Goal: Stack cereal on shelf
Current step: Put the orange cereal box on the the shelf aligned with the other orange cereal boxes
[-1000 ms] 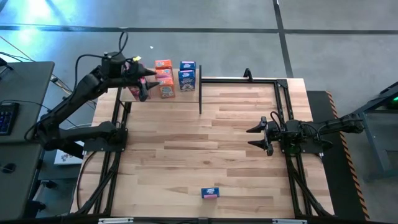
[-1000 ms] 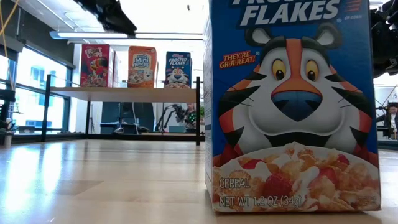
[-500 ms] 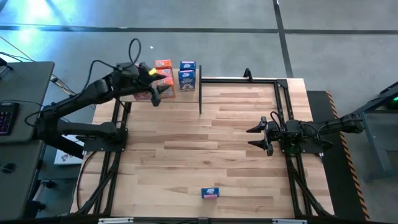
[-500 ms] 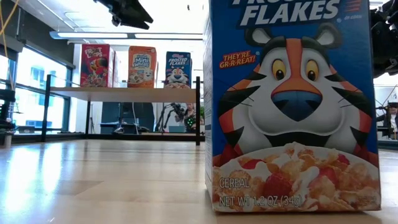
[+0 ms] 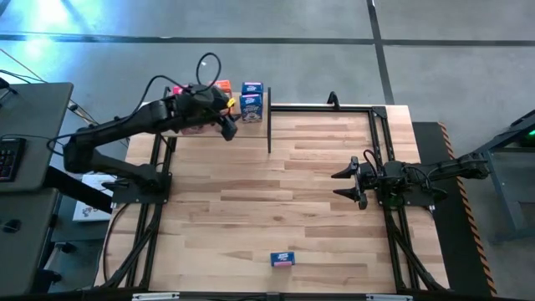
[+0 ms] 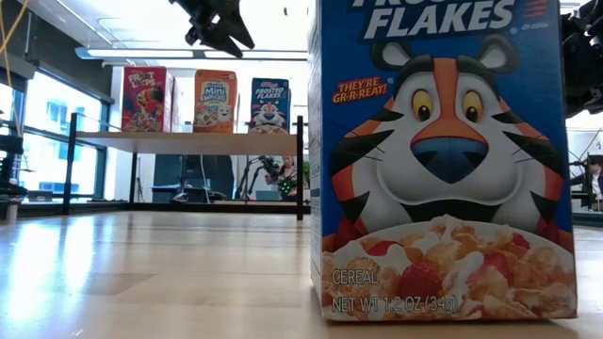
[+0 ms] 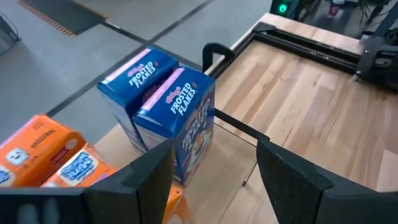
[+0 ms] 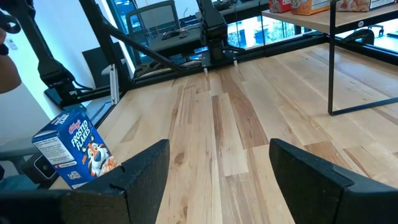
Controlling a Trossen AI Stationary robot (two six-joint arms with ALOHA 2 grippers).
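Plank table and its corner shelf

The wooden table [image 5: 276, 184] is carrying one blue box [image 5: 282, 259] near its front edge; the shelf [image 6: 188, 141] is holding red, orange and blue boxes [image 6: 269, 104] standing upright.

A robotics lab, not a home: the plank table [image 5: 276, 192] sits on a polished grey concrete floor [image 5: 334, 21] marked with dark tape lines. Left of the table stands a desk with a keyboard [image 5: 8, 159], and beyond it large windows [image 6: 38, 151] and a monitor [image 8: 152, 15]
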